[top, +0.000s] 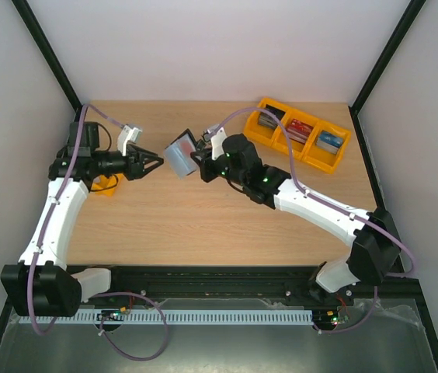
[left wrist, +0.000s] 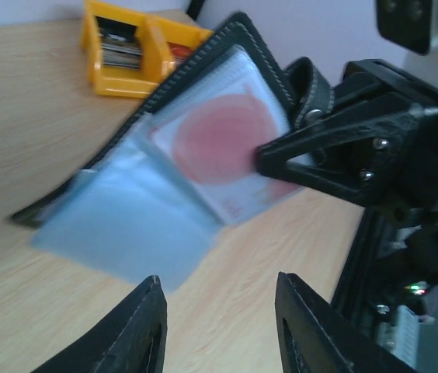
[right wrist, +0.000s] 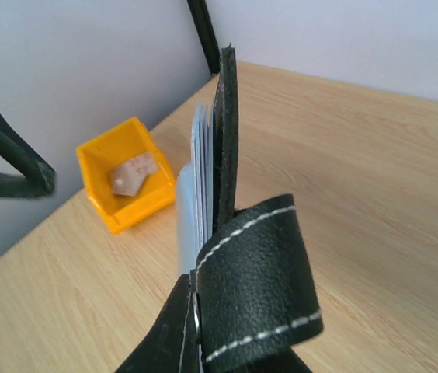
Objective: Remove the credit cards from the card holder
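Note:
The black card holder [top: 180, 155] hangs open above the table's middle, with my right gripper [top: 201, 165] shut on its edge beside the snap tab [right wrist: 258, 280]. Its grey-blue clear pockets [left wrist: 126, 225] fan out toward the left wrist camera. One credit card [left wrist: 223, 144], pale with a red round blotch, sits in a pocket. My left gripper [left wrist: 219, 318] is open and empty, just short of the pockets' lower edge. In the top view the left gripper [top: 154, 163] points at the holder from the left. Seen from the right wrist, the holder [right wrist: 225, 132] stands edge-on.
A small yellow bin [right wrist: 106, 202] stands on the table under the left arm, with a pale pinkish card [right wrist: 132, 176] lying inside it. A long yellow tray [top: 306, 148] with three compartments of stacked cards stands at the back right. Black frame posts rise at the table's back corners.

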Controlling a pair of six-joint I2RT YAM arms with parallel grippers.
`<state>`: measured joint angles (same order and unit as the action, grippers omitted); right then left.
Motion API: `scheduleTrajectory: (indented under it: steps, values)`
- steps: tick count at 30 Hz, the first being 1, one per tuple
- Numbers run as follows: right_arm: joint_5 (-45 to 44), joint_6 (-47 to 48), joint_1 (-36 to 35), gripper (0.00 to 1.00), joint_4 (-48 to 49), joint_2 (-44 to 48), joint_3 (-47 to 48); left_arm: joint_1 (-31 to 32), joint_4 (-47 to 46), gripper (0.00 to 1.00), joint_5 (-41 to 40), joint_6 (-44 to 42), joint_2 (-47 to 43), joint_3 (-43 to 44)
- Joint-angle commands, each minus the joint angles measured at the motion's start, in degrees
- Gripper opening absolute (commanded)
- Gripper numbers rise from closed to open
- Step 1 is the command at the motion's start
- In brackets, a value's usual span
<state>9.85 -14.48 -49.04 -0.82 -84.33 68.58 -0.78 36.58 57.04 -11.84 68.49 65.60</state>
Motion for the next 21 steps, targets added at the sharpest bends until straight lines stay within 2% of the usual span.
scheduleTrajectory:
  steps: [1,5,8,11,21]
  values:
    - [6.1,-6.7,0.0,0.02,11.2,0.3,0.9,2.2,-6.5,0.41,8.0,8.0,0.0,-1.9]
    - [7.8,-12.2,0.0,0.02,15.9,-0.3,1.0,3.7,-8.7,0.41,6.8,10.8,1.0,-1.4]
    - [10.5,-15.3,0.1,0.02,21.7,-0.5,0.2,3.9,-11.8,0.47,4.8,13.8,1.2,-2.6]
    - [14.4,-18.2,0.2,0.02,26.3,-1.2,-0.1,3.9,-14.7,0.47,6.2,16.9,1.4,-3.7]
    - [19.9,-23.9,0.5,0.02,32.4,-3.3,-0.9,3.8,-14.2,0.35,12.9,17.6,1.5,-1.0]
